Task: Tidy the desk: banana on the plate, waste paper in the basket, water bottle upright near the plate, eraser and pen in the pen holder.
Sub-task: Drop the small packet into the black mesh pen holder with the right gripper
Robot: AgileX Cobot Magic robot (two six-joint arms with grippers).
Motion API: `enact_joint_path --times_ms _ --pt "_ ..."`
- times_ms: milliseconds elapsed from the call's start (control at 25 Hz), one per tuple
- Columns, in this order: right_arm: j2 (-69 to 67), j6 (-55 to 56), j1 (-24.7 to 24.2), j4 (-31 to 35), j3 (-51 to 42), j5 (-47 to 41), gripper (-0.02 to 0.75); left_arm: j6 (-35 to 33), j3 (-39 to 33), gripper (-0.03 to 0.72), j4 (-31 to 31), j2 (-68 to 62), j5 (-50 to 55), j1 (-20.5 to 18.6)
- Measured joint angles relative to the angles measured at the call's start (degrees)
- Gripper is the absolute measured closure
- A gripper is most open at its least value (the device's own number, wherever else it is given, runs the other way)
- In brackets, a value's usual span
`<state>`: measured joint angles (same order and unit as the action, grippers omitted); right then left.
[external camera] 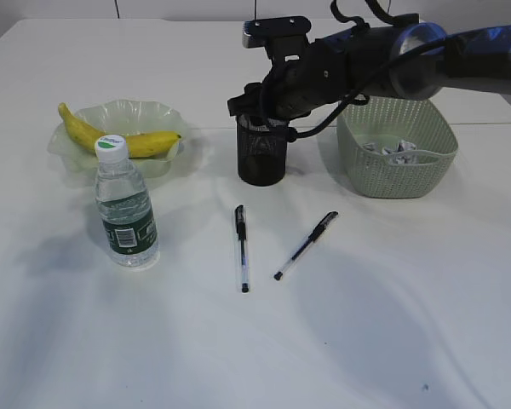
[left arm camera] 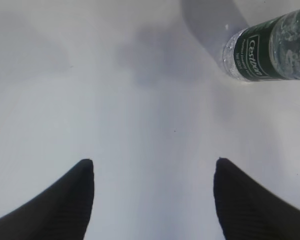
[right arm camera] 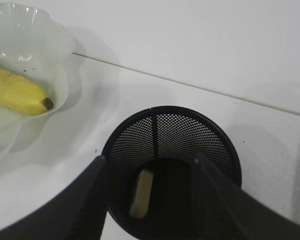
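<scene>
Table [external camera: 392, 324]: white surface carrying every item; I am working over its far centre.
Basket [external camera: 398, 183]: green woven basket at far right, with crumpled waste paper [external camera: 398, 150] lying inside.
Plate [external camera: 145, 115]: translucent scalloped dish at far left, with the banana [external camera: 123, 141] lying in it.
Water bottle [external camera: 124, 209]: standing upright just in front of the plate; its labelled body [left arm camera: 270, 50] is showing at the top right of the left wrist view.
Pen holder [external camera: 261, 153]: black mesh cup standing between plate and basket; I am hovering directly above its mouth [right arm camera: 172, 125].
Pens: two are lying on the table in front of the holder, one [external camera: 241, 248] nearly straight toward the camera, one [external camera: 307, 245] slanted, near each other but apart.
Eraser [right arm camera: 141, 194]: pale block lying inside the holder, below my jaws.
Right gripper [right arm camera: 150, 165]: jaws are standing apart, gripping nothing.
Left gripper [left arm camera: 152, 172]: jaws are spread wide over bare table, gripping nothing.
Step in hand: I am judging the eraser drop as done.
Next move: lifting clear, descending on one pen, pinching its barrel across the middle.
</scene>
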<state>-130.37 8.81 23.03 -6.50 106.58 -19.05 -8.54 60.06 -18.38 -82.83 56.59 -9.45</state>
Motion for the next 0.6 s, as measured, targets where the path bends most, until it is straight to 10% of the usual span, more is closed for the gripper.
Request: enact_joint_path --times_ms 600 --pt "9.01 3.65 0.0 0.41 10.5 -36.75 0.344 0.0 0.0 0.16 0.0 0.0 0.0 0.0"
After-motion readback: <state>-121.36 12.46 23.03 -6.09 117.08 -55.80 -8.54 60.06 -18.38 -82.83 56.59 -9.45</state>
